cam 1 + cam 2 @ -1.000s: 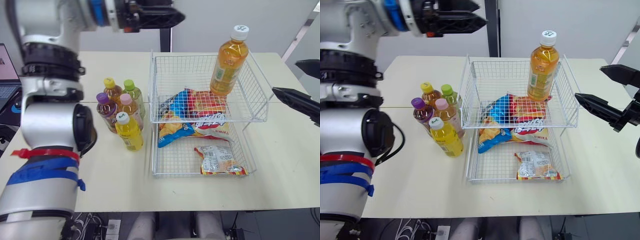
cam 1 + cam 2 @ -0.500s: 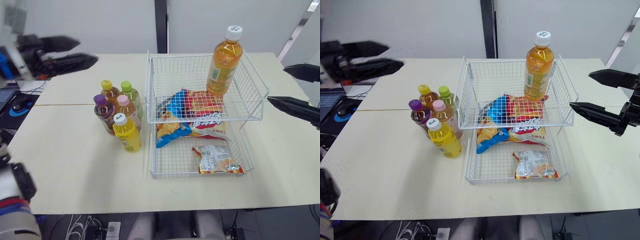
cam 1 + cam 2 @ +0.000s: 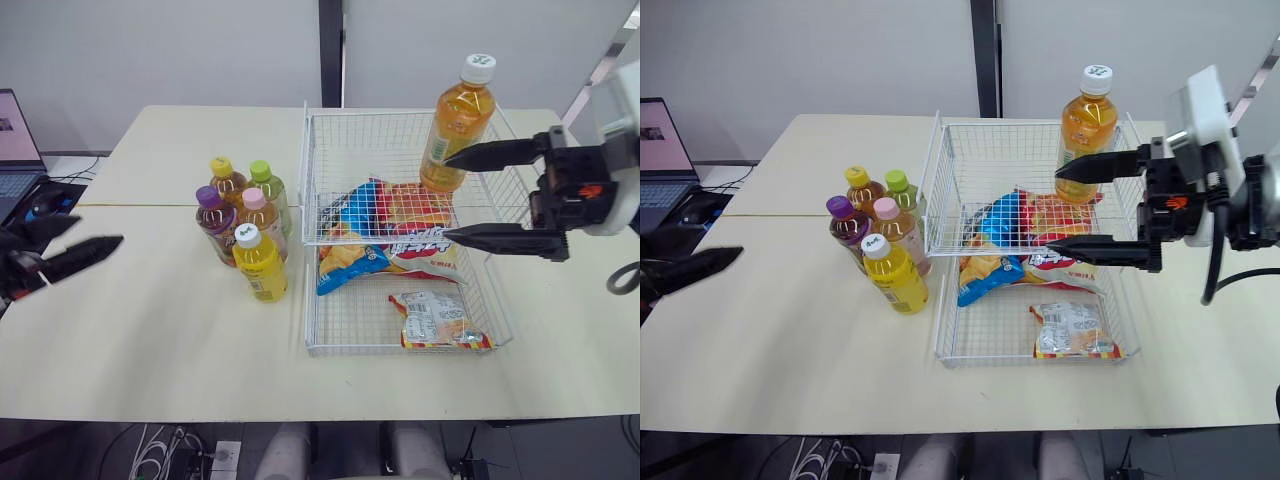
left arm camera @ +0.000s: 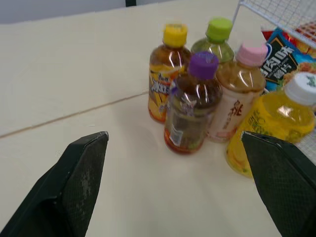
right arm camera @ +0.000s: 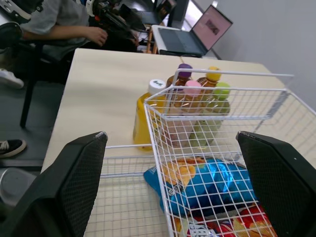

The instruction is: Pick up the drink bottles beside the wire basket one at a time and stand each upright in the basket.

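Five drink bottles stand in a tight cluster on the pale worktop, just beside the wire basket on its left. All are upright, with their caps up and long axes vertical.

From the head camera I see a plain grey wall behind the basket and a laptop well to its left. A sixth, the orange bottle, stands upright in the basket's upper tier at the far right corner, with a white cap and a green-and-white label. Snack bags lie under that tier. My right end effector hangs over the basket's right half, spread wide and holding nothing. Its upper finger crosses the orange bottle, and I cannot tell whether they touch. My left end effector sits well to the left of the basket.

On the left wrist camera, the left fingers are wide apart and empty, with the cluster ahead of them. The yellow-capped bottle and purple-capped bottle stand farthest from the basket. The green-capped bottle, pink-capped bottle and white-capped yellow bottle are nearest it.

On the right wrist camera, the right fingers are also spread wide. I look across the basket's wire to the cluster on its far side. A blue snack bag lies inside the basket, and a seated person is well beyond it.
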`<state>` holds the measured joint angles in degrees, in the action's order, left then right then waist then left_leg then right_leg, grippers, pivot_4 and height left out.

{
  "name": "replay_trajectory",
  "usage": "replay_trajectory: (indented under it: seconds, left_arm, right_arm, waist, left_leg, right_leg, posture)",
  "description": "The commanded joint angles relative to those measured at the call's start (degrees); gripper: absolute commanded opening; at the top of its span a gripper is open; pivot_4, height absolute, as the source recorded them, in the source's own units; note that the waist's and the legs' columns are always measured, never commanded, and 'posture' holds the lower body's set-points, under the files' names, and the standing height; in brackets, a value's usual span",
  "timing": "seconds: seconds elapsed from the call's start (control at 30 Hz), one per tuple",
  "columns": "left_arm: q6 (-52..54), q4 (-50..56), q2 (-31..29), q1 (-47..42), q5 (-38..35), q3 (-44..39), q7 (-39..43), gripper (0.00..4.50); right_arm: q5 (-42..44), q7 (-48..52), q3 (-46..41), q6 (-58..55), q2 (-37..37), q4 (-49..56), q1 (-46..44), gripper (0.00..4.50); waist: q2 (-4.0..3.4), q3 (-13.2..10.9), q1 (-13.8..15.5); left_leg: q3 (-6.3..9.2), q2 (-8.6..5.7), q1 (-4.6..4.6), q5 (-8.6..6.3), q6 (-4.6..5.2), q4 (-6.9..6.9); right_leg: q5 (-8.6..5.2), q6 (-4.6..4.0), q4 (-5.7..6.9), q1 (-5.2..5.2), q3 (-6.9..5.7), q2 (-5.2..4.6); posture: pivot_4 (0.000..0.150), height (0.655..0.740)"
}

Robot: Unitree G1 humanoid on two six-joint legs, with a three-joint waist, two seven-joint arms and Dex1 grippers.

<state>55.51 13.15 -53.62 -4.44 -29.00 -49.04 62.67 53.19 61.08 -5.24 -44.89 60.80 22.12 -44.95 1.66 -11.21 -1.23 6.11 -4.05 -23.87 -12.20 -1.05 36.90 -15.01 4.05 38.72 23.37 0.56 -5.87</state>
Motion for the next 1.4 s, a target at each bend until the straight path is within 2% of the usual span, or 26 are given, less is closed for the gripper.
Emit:
replay_trajectory:
  seconds: [0.03, 0.13, 0.33, 0.47, 0.67, 0.97, 1.23, 1.4]
  left_arm:
    - [-1.99, 5.05, 1.85, 0.39, -2.18, -2.65, -4.55, 4.48]
    - [-1.94, 8.09, 4.8, -0.23, -4.0, -0.74, -8.7, 4.48]
    - [1.0, 11.39, 9.98, -7.0, -9.27, 4.47, -18.99, 4.48]
    - [-1.37, 12.35, 11.95, -9.71, -7.07, 11.48, -25.79, 4.48]
    - [-5.11, 12.3, 17.97, -16.32, -2.25, 20.08, -38.32, 4.48]
    - [-6.96, 9.05, 21.71, -20.56, 1.78, 26.56, -45.78, 4.48]
    - [-9.56, 6.73, 23.39, -21.86, 3.34, 29.46, -47.08, 4.48]
    - [-10.13, 5.74, 23.78, -21.64, 3.57, 30.53, -47.09, 2.98]
  right_arm:
    - [-1.7, -0.93, 1.04, -0.65, -1.13, 0.18, -2.84, 4.5]
    - [-1.09, -1.79, 2.05, -2.37, -3.45, 0.02, -4.74, 4.5]
    - [-1.52, -1.88, 3.26, -3.78, -7.19, -0.44, -7.52, 4.5]
    - [-1.91, -1.52, 3.57, -4.3, -7.96, -0.3, -8.15, 4.5]
    - [-1.91, -1.24, 2.91, -4.89, -8.05, 0.72, -7.5, 4.5]
    - [-1.88, -0.31, 2.1, -5.17, -7.42, 0.41, -7.55, 4.5]
    - [-1.93, -0.1, 1.7, -5.24, -7.5, 0.36, -7.1, 4.5]
    - [-1.74, 0.11, 1.73, -5.47, -7.49, 0.44, -6.79, 4.5]
  waist:
    - [0.04, 0.02, 0.21]
    - [0.04, 0.02, 0.24]
    - [0.08, 0.04, 0.45]
    - [0.08, 0.04, 0.44]
    - [0.09, 0.05, 0.93]
    - [0.1, 0.04, 0.86]
    - [0.1, 0.04, 0.99]
    - [0.1, 0.04, 0.88]
  left_leg:
    - [0.03, 0.0, -0.01, 0.0, 0.0, 0.0]
    - [-0.01, 0.0, 0.0, -0.01, -0.01, -0.01]
    - [0.02, -0.04, 0.0, -0.01, -0.01, 0.02]
    - [-0.03, -0.06, 0.02, -0.01, -0.01, 0.01]
    - [-0.03, -0.08, 0.01, -0.01, -0.01, 0.03]
    - [-0.06, -0.06, 0.01, -0.01, -0.01, 0.03]
    - [-0.05, -0.07, 0.0, 0.0, -0.01, 0.03]
    - [-0.05, -0.06, 0.0, 0.0, -0.01, 0.02]
  right_leg:
    - [0.01, -0.02, -0.03, 0.0, -0.03, 0.0]
    - [0.02, -0.02, -0.05, -0.01, -0.03, 0.0]
    - [0.05, -0.03, 0.0, -0.03, -0.09, 0.19]
    - [0.05, -0.02, 0.01, -0.02, -0.03, 0.21]
    - [0.06, -0.01, 0.02, -0.02, -0.03, 0.24]
    - [0.06, 0.0, 0.02, 0.0, 0.0, 0.3]
    - [0.06, 0.0, 0.01, -0.01, -0.01, 0.3]
    - [0.06, 0.0, 0.0, -0.01, -0.01, 0.3]
  posture:
    - [0.15, 0.74]
    - [0.15, 0.74]
    - [0.15, 0.74]
    - [0.15, 0.74]
    - [0.15, 0.74]
    - [0.15, 0.74]
    - [0.15, 0.74]
    - [0.15, 0.74]
